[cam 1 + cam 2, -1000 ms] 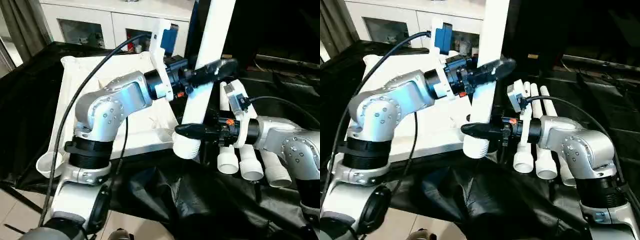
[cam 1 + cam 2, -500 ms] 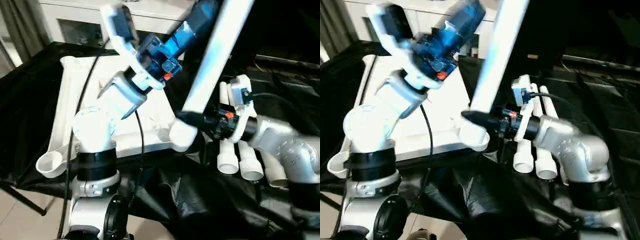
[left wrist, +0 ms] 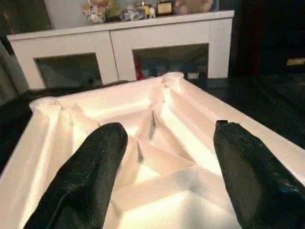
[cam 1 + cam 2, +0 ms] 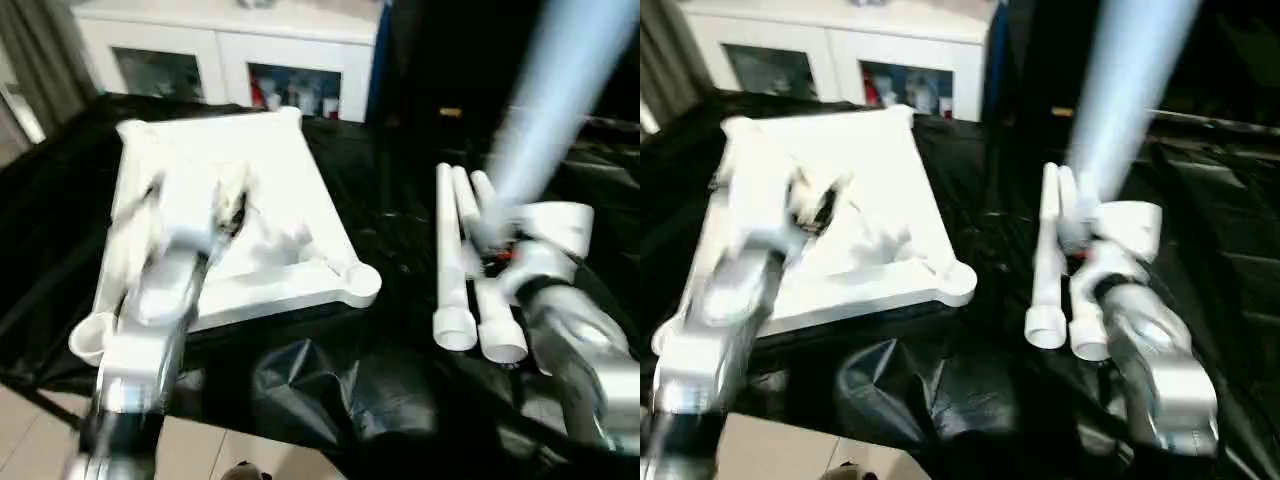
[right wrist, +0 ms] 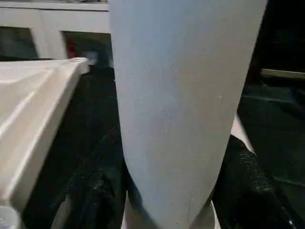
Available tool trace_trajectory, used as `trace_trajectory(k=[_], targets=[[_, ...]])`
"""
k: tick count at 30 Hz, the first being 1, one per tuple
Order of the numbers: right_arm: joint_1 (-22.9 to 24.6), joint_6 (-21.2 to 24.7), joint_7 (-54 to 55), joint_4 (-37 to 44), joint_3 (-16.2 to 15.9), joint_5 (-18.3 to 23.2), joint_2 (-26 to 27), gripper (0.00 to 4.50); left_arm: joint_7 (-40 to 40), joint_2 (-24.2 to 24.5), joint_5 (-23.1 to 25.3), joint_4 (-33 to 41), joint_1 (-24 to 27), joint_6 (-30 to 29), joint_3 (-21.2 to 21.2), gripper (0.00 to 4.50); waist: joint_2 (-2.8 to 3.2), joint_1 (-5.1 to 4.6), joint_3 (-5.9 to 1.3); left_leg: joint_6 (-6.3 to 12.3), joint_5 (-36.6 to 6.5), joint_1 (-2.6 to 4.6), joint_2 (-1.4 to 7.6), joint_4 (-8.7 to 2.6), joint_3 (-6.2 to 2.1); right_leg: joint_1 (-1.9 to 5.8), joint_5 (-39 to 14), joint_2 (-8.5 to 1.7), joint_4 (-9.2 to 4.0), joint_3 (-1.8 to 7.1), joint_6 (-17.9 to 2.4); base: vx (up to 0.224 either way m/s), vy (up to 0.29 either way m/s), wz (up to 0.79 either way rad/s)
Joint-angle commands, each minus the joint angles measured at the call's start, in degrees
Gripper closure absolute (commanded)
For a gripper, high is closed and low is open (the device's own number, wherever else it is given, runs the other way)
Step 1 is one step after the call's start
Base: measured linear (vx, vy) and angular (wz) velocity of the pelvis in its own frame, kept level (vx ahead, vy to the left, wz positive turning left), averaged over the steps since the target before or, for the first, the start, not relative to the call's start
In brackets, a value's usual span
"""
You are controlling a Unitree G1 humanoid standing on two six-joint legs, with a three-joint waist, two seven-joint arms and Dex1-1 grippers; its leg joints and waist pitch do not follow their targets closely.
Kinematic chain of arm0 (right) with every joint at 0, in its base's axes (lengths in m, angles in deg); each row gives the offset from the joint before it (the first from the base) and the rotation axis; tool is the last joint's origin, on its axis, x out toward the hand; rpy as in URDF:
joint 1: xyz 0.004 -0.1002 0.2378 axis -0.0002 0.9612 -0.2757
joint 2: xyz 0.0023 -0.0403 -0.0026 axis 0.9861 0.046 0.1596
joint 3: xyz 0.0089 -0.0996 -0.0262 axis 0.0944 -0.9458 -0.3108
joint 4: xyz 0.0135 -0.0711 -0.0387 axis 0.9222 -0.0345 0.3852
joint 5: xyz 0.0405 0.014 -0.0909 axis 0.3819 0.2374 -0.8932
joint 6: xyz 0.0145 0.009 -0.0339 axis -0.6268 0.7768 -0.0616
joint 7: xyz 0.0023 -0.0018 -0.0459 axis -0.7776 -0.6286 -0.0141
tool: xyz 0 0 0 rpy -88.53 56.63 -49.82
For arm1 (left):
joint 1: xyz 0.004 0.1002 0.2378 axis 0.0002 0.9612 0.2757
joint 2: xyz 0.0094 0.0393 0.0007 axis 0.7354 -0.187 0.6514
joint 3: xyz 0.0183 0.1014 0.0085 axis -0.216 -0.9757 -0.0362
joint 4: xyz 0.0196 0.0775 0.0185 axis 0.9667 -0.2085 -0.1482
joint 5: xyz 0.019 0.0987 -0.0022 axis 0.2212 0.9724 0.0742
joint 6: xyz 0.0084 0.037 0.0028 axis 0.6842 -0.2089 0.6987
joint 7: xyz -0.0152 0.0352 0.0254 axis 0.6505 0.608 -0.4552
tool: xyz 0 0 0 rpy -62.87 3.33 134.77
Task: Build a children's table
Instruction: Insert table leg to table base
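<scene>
Your two head cameras look forward and down from side by side, sharing the upturned tabletop [image 4: 250, 230], the spare legs [image 4: 455, 260] and the cabinet [image 4: 230, 50]. Your left wrist camera sits low over that tabletop, facing the cabinet between its fingers [image 3: 81, 181]. Your right wrist camera is pressed close against one upright leg [image 5: 176, 109].

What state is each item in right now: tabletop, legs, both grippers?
tabletop: upside down on the black cloth, ribbed underside up, no leg fitted.
held leg: upright between the right gripper fingers.
spare legs: lying side by side on the cloth.
left gripper: open, empty, over the tabletop.
</scene>
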Motion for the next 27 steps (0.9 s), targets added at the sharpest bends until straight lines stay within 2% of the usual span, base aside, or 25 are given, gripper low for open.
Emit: trace_trajectory(k=[1,2,3,4,5,6,7,8,9,10,11,13,14,15,16,17,19,22,23,24,25,26,27], targets=[[1.19,-2.64,0.77,1.97,-0.92,0.1,1.42,2.59,2.84,0.01,-0.37,0.03,0.24,3.97,-0.59,1.12,-0.09,-0.39,-3.51,-2.44,-19.56,1.36,0.39,-4.46,-0.32,1.6,-23.68,-3.05,-5.63,1.68,-3.43,0.0,0.0,0.0],[1.36,-3.49,0.1,2.2,-1.44,1.87,2.62,2.59,8.43,0.3,-3.73,-0.79,0.24,4.9,-1.45,1.12,0.04,-0.52,-3.48,-2.41,-20.83,1.37,0.32,-4.64,-0.52,1.53,-25.64,-3.07,-5.78,1.58,-2.74,0.0,0.0,0.0],[1.11,-3.35,-0.39,2.24,-1.67,2.9,3.21,2.59,11.35,0.52,-6.02,-1.2,-0.2,3.81,-1.8,1.12,-0.02,-0.65,-3.4,-2.4,-22.01,1.52,0.27,-4.63,-0.5,1.14,-27.49,-3.16,-5.86,1.63,-2.51,0.0,0.0,0.0],[0.63,-2.9,-1.22,2.14,-1.91,3.91,3.64,2.59,13.27,1.26,-7.09,-1.85,-1.1,2.7,-2.66,1.12,-0.02,-0.65,-3.4,-2.4,-22.01,1.52,0.27,-4.63,-0.5,1.14,-27.49,-3.16,-5.86,1.63,-2.51,0.0,0.0,0.0],[-0.42,-1.72,-3.36,1.71,-2.23,5.52,3.88,2.59,16.59,2.7,-7.03,-3.76,-3.25,2.71,-4.64,1.12,-0.46,-0.91,-3.14,-2.26,-23.62,1.68,0.21,-4.7,-0.57,0.81,-28.92,-2.96,-5.98,1.53,-1.76,0.0,0.0,0.0],[-0.95,-1.29,-4.22,1.3,-2.17,6.07,3.9,2.59,18.63,3.42,-6.54,-4.96,-4.34,3.24,-5.74,1.12,-0.34,-1.05,-3.08,-2.22,-23.77,1.61,0.15,-4.79,-0.67,0.88,-28.97,-2.93,-5.93,1.5,-1.66,0.0,0.0,0.0],[-1.76,-0.6,-5.44,0.44,-1.95,7.02,3.71,2.59,22.97,4.24,-7.07,-6.8,-5.74,3.25,-6.99,0.95,-0.8,-1.28,-3.02,-2.03,-22.89,1.26,0.13,-4.93,-0.69,1.14,-28.93,-3.07,-5.99,1.54,-1.18,0.0,0.0,0.0],[-2.47,-0.43,-6.36,-0.43,-1.77,7.43,3.44,2.59,27.05,5.09,-7.04,-8.5,-6.79,3.21,-8.28,0.85,-0.48,-1.21,-3.1,-2.04,-22.43,1.55,0.09,-4.84,-0.62,0.86,-29.41,-3.2,-6.06,1.69,-1.02,0.0,0.0,0.0],[-3.26,-0.2,-7.07,-1.34,-1.6,7.72,3.07,2.59,30.89,5.93,-6.93,-10.09,-7.7,3.47,-9.59,0.85,-0.56,-1.39,-3.03,-2.27,-21.62,1.24,0.19,-4.99,-0.66,1.18,-28.47,-3.35,-5.97,1.72,-1.45,0.0,0.0,0.0],[-3.26,-0.2,-7.07,-1.34,-1.6,7.72,3.07,2.59,30.89,5.93,-6.93,-10.09,-7.7,3.47,-9.59,0.78,-0.48,-1.35,-3.09,-2.54,-21.28,1.13,0.28,-5.01,-0.68,1.28,-27.93,-3.4,-5.73,1.74,-1.67,0.0,0.0,0.0],[-4.5,-0.1,-8.66,-2.84,-1.79,7.75,2.1,2.59,36.97,7.16,-6.37,-12.55,-8.84,3.47,-11.49,0.75,-0.72,-1.39,-3.08,-2.39,-20.69,1.18,0.17,-4.95,-0.51,1.23,-27.29,-3.41,-5.87,1.84,-2.06,0.0,0.0,0.0],[-5.87,-0.11,-10.77,-4.56,-2.45,7.49,0.5,2.59,43.49,9.33,-6.06,-14.38,-9.8,1.92,-14.15,0.51,-0.41,-1.42,-3.36,-2.59,-19.2,1.13,0.31,-4.92,-0.48,1.47,-24.83,-3.52,-5.37,2.04,-3.15,0.0,0.0,0.0],[-6.02,-0.06,-11.0,-4.75,-2.53,7.51,0.3,2.59,44.09,9.63,-6.0,-14.63,-9.94,1.87,-14.5,0.4,-0.38,-1.35,-3.41,-2.67,-18.91,1.18,0.35,-4.92,-0.46,1.45,-23.89,-3.47,-5.24,2.03,-3.54,0.0,0.0,0.0],[-6.69,0.13,-11.98,-5.56,-2.85,7.59,-0.55,2.59,46.66,10.92,-5.73,-15.68,-10.54,1.64,-16.02,0.4,-0.41,-1.32,-3.53,-2.59,-18.07,1.34,0.36,-4.8,-0.29,1.48,-20.82,-3.39,-4.9,2.08,-5.08,0.0,0.0,0.0],[-7.23,0.29,-12.84,-6.04,-3.02,7.73,-1.21,2.59,47.51,11.47,-5.1,-17.25,-11.32,1.87,-16.64,0.4,-0.41,-1.32,-3.53,-2.59,-18.07,1.34,0.36,-4.8,-0.29,1.48,-20.82,-3.39,-4.9,2.08,-5.08,0.0,0.0,0.0],[-8.74,0.83,-15.35,-7.3,-3.44,8.27,-3.0,2.59,49.65,12.75,-3.44,-22.3,-13.87,2.85,-18.01,0.4,-0.31,-1.34,-3.74,-2.2,-16.53,1.35,0.18,-4.59,-0.1,1.71,-18.41,-3.08,-4.69,2.05,-5.84,0.0,0.0,0.0],[-9.51,1.36,-17.1,-7.69,-3.61,8.81,-4.05,2.59,49.87,12.94,-2.52,-26.0,-15.81,3.24,-17.89,0.4,-0.29,-1.24,-3.93,-2.01,-13.81,1.09,0.28,-4.41,-0.06,2.24,-13.61,-3.27,-4.05,2.13,-7.12,0.0,0.0,0.0],[-9.86,2.21,-18.53,-7.46,-3.85,9.46,-4.74,2.59,49.35,13.21,-1.13,-28.89,-17.69,2.27,-17.65,0.62,-0.22,-1.1,-4.02,-1.45,-11.77,1.09,0.4,-4.2,0.06,2.44,-9.64,-3.34,-3.61,2.04,-9.09,0.0,0.0,0.0],[-10.01,2.77,-19.32,-7.19,-3.92,10.01,-5.01,2.59,48.99,13.59,-0.05,-30.78,-19.07,1.39,-17.61,0.72,-0.06,-1.11,-4.09,-1.08,-10.66,1.12,0.47,-4.15,0.06,2.53,-6.83,-3.21,-3.32,1.97,-10.44,0.0,0.0,0.0],[-10.08,2.84,-19.54,-7.25,-3.88,10.22,-5.0,2.59,49.73,13.73,-0.67,-30.68,-19.36,0.17,-17.38,0.82,-0.04,-1.08,-4.13,-1.02,-10.27,1.16,0.51,-4.11,0.06,2.6,-5.72,-3.28,-3.13,1.95,-10.98,0.0,0.0,0.0],[-10.14,2.78,-19.78,-7.46,-3.87,10.37,-5.07,2.59,50.64,13.85,-1.34,-30.63,-19.58,-0.51,-17.25,0.82,0.08,-1.02,-4.05,-1.01,-10.29,1.15,0.5,-4.13,0.06,2.56,-5.69,-3.32,-3.15,1.95,-11.25,0.0,0.0,0.0],[-10.14,2.78,-19.78,-7.46,-3.87,10.37,-5.07,2.59,50.64,13.85,-1.34,-30.63,-19.58,-0.51,-17.25,1.02,-0.01,-1.06,-3.99,-1.0,-10.63,1.17,0.49,-4.14,0.13,2.54,-6.09,-3.33,-3.27,1.98,-11.4,0.0,0.0,0.0],[-10.33,2.91,-20.43,-7.99,-3.84,10.8,-5.32,2.59,52.75,13.77,-3.36,-30.3,-19.89,-1.5,-16.73,1.09,-0.05,-1.06,-3.84,-1.13,-11.7,1.17,0.51,-4.22,0.12,2.58,-7.58,-3.39,-3.43,1.98,-11.54,0.0,0.0,0.0]])
